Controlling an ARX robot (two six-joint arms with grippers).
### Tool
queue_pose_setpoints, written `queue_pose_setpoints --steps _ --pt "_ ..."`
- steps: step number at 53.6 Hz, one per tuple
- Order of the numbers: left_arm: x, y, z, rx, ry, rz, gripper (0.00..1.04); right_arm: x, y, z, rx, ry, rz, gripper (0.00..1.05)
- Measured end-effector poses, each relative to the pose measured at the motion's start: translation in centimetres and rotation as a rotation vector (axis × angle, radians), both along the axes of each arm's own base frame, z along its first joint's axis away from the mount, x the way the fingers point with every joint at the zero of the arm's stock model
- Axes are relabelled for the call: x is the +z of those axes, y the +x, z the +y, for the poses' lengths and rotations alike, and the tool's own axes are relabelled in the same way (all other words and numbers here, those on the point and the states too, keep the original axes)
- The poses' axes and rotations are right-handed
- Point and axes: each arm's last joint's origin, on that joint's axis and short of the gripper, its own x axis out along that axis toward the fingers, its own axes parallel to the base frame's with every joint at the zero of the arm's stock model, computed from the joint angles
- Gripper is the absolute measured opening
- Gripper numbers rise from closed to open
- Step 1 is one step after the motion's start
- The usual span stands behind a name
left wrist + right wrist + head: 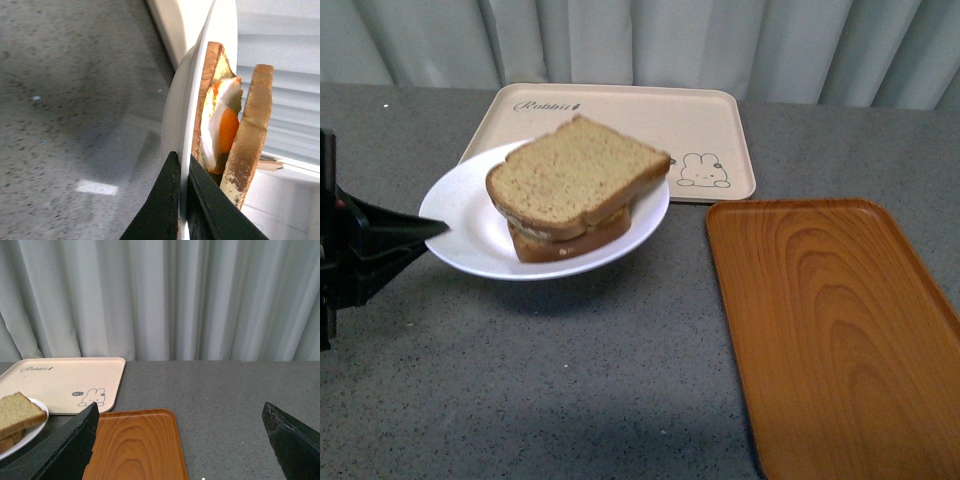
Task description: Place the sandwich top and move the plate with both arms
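Observation:
The white plate (460,215) is lifted and tilted above the grey table, partly over the rabbit tray's near edge. On it lies the sandwich top (575,172), a plain tan slice, stacked on a lower slice. In the left wrist view the plate's rim (186,125) shows edge-on, with the fried egg (227,127) between the lower slice and the sandwich top (252,135). My left gripper (435,228) is shut on the plate's left rim; its fingers (172,200) clamp it. My right gripper (180,425) is open and empty, facing the wood tray's far end, out of the front view.
The beige rabbit-print tray (700,125) lies at the back behind the plate. The orange-brown wood-grain tray (830,320) lies at the right, also in the right wrist view (135,445). Grey curtains hang behind the table.

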Motion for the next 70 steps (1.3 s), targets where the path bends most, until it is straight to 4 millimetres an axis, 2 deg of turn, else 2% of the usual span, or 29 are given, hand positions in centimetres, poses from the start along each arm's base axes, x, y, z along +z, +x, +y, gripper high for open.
queue_pose_setpoints --steps 8,18,25,36,48,60,70 --pt "1.0 0.3 0.9 0.020 -0.092 -0.053 0.04 0.0 0.0 0.0 0.000 0.000 0.000 0.96" --pt "1.3 1.6 1.2 0.099 -0.088 -0.036 0.04 0.0 0.0 0.0 0.000 0.000 0.000 0.96" --pt "1.6 4.6 0.6 0.149 -0.074 -0.063 0.04 0.0 0.0 0.0 0.000 0.000 0.000 0.96" --pt "2.0 9.4 -1.9 0.134 -0.061 -0.071 0.04 0.0 0.0 0.0 0.000 0.000 0.000 0.96" --pt "0.8 13.6 -4.5 0.126 0.007 -0.030 0.04 0.0 0.0 0.0 0.000 0.000 0.000 0.96" --pt "-0.6 17.1 -6.0 0.134 0.060 -0.013 0.04 0.0 0.0 0.0 0.000 0.000 0.000 0.96" --pt "-1.2 18.7 -6.5 0.138 0.081 0.005 0.04 0.0 0.0 0.0 0.000 0.000 0.000 0.96"
